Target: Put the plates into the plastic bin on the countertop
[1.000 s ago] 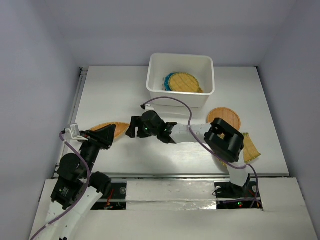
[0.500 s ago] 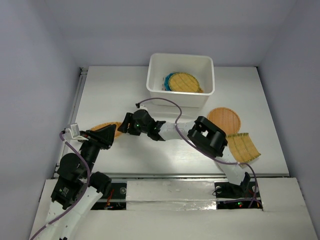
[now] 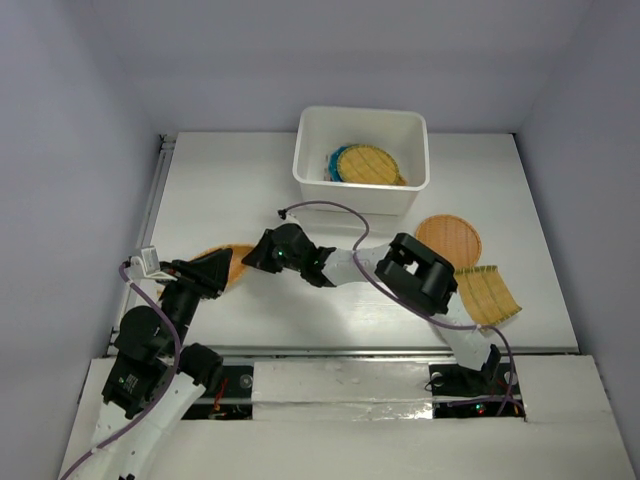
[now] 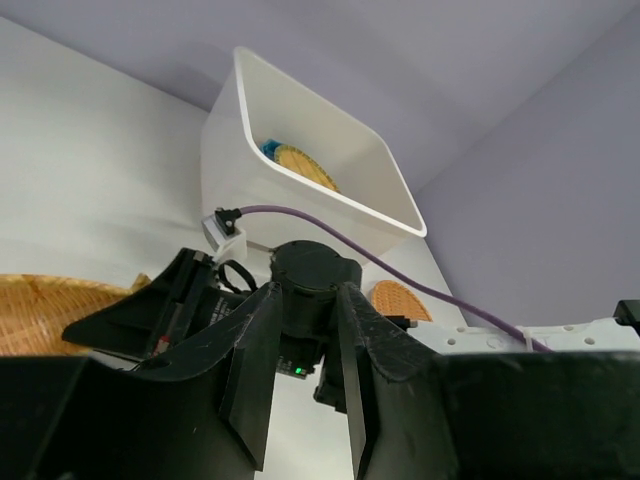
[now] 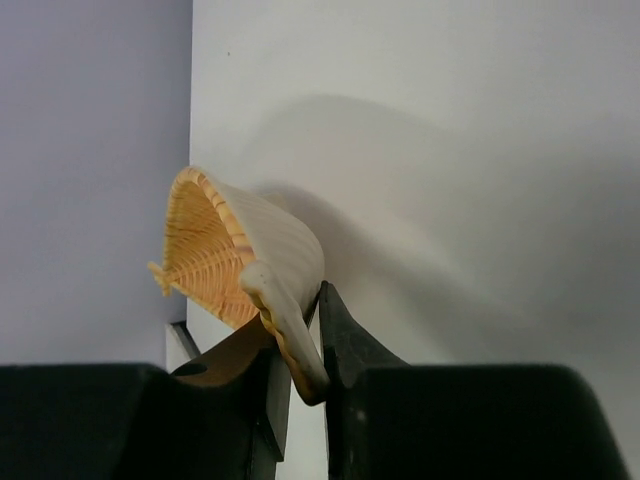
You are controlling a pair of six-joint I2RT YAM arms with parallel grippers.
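Observation:
A fan-shaped woven plate (image 3: 237, 262) sits at the left of the countertop (image 3: 230, 190). My right gripper (image 3: 256, 257) reaches left across the table and is shut on that plate's rim. In the right wrist view the plate (image 5: 225, 250) stands tilted on edge between the fingers of my right gripper (image 5: 302, 335). My left gripper (image 3: 204, 272) hovers at the plate's left end, with nothing in it. Its fingers (image 4: 258, 360) stand apart, and the plate (image 4: 40, 310) lies low to their left. The white plastic bin (image 3: 308, 170) holds a yellow woven plate (image 3: 366, 165) over a teal plate (image 3: 333, 163).
A round woven plate (image 3: 448, 238) and a fan-shaped woven plate (image 3: 488, 293) lie at the right, beside the right arm's elbow (image 3: 422, 275). A purple cable (image 3: 340, 208) loops over the right forearm. A metal rail (image 3: 152, 215) runs along the left edge.
My right arm swung left to the fan-shaped plate and its jaws closed on the rim. The left arm barely moved.

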